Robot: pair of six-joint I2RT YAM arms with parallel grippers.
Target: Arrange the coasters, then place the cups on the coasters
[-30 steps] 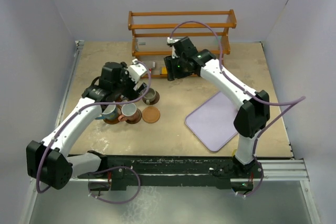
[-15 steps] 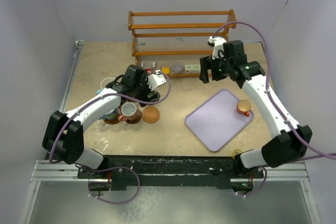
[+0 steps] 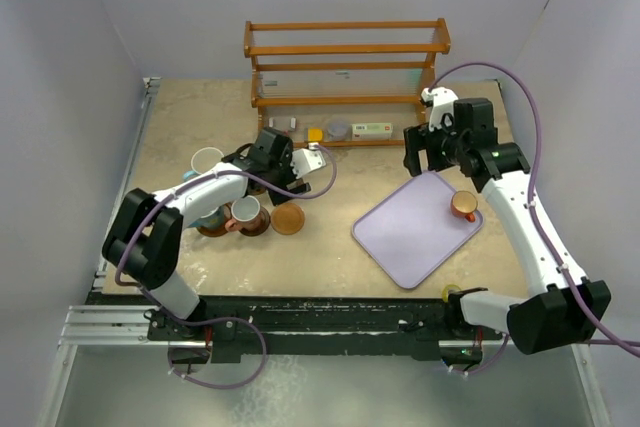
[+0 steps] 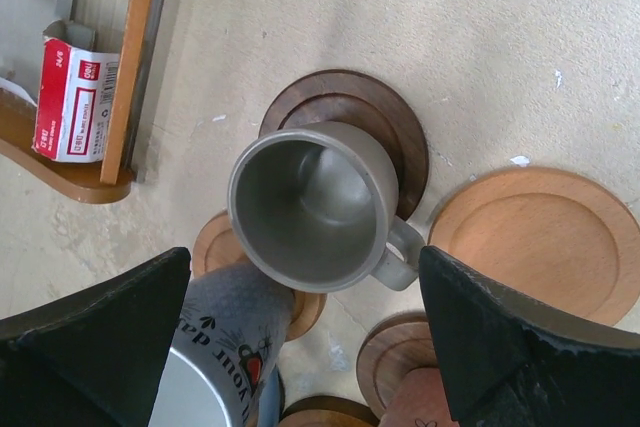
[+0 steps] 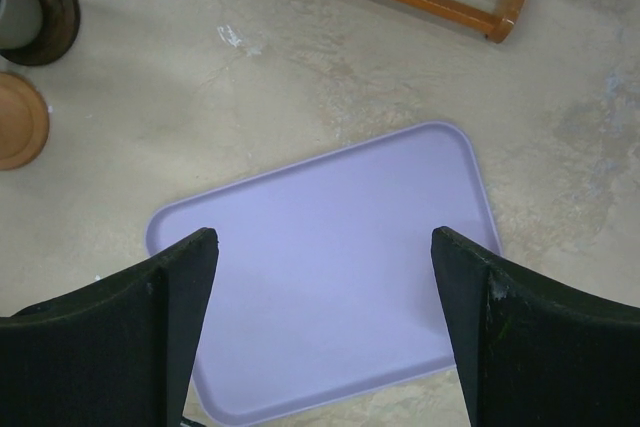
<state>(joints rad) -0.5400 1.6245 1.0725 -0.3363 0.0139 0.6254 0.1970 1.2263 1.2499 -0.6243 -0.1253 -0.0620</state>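
Observation:
My left gripper [image 4: 305, 252] [image 3: 286, 182] is open and hangs over a grey cup [image 4: 320, 202] that stands on a dark coaster [image 4: 385, 117]; its fingers are on either side of the cup and apart from it. In front of that cup lies a bare light orange coaster [image 4: 535, 242] [image 3: 288, 218]. A pale grey printed cup [image 4: 215, 337] sits on a light coaster [image 4: 215, 247], and a brownish cup [image 3: 245, 212] is on a dark coaster [image 4: 400, 367]. A light blue cup [image 3: 208, 159] stands further left. My right gripper [image 5: 325, 237] [image 3: 418, 159] is open and empty above the tray. An orange cup [image 3: 463, 205] stands on the tray.
The lavender tray [image 5: 330, 277] [image 3: 410, 232] lies at the right of the table. A wooden rack [image 3: 345, 67] stands at the back, with a yellow round item [image 3: 315, 134], a grey round item [image 3: 338, 129] and a small box [image 3: 372, 130] on its bottom shelf.
My right arm has swung from the rack to above the tray, its jaws opening wider. The left gripper has moved right, over the grey cup.

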